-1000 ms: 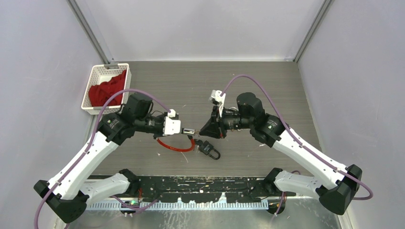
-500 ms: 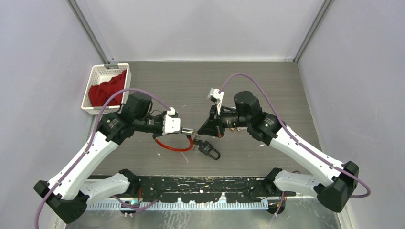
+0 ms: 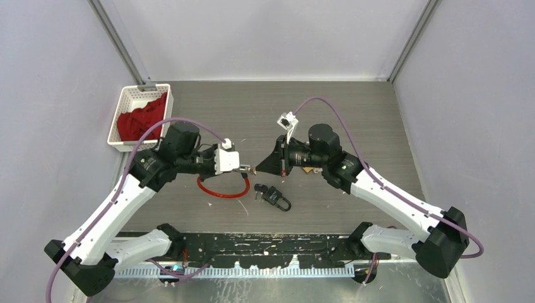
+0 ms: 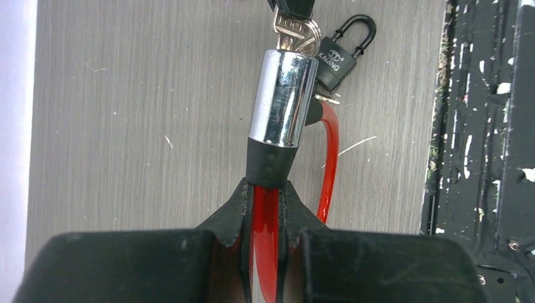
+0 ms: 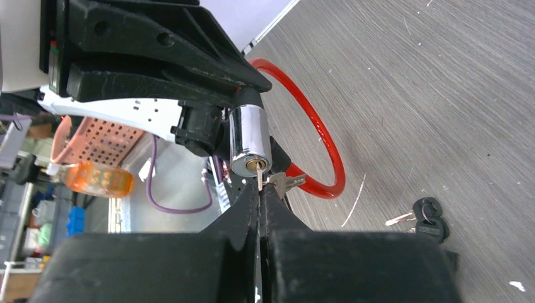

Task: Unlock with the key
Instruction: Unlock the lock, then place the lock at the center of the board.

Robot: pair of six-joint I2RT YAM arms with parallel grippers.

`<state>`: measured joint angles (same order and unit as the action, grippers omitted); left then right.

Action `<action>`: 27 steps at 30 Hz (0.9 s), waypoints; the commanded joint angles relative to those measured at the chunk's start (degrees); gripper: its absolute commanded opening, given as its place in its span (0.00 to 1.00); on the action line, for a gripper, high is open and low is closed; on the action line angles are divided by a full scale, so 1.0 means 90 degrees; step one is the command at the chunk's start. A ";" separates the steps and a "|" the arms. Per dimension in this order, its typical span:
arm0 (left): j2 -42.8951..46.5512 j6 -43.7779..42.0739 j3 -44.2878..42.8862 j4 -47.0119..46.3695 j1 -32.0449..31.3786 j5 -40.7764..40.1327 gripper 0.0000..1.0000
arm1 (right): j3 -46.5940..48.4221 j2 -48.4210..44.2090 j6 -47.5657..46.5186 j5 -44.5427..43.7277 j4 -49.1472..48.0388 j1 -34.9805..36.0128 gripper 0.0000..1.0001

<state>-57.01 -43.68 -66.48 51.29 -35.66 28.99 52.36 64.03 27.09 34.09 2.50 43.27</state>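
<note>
Near edge: a scuffed black rail (image 3: 271, 243) runs across the front of the table (image 3: 366, 107). Just beyond it a black padlock (image 3: 278, 201) lies flat with small keys (image 3: 258, 189) beside it, below and nearer than both grippers. Its white lettering appears to read "KAILING". The stamping on the key head is too small to read.

Above the table, the left gripper (image 4: 266, 189) is clamped on the red cable lock (image 3: 221, 192) at the black collar behind its chrome cylinder (image 4: 284, 95). The loop hangs toward the near side. The cylinder's long axis runs roughly level, left to right, with the keyhole facing the right gripper (image 5: 260, 196). That gripper's jaws are pinched tight on the key (image 5: 258, 180), whose tip sits in the keyhole. A second key (image 5: 287, 182) dangles beside it.

Far left: a white basket (image 3: 123, 101) holds red cloth (image 3: 142, 118).
</note>
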 commanded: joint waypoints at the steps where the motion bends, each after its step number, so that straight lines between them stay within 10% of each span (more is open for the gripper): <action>1: 0.0284 -0.0202 -0.0051 -0.1680 -0.0202 0.0457 0.00 | -0.0116 0.0263 0.1225 -0.0116 -0.1518 0.0118 0.01; 22: 0.1193 -0.3137 0.1223 -0.3022 -0.0338 -0.0151 0.00 | -0.1114 0.0246 0.4039 0.0096 -0.2815 -0.0118 0.01; 27: 0.0734 -0.2410 0.0986 -0.2881 -0.0344 -0.0596 0.00 | -0.0492 -0.0102 0.2259 -0.0430 -0.1107 -0.0330 0.37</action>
<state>-47.79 -69.30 -54.24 34.79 -37.47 21.69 42.19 66.19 59.42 34.00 -16.01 41.04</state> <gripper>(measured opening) 0.091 0.289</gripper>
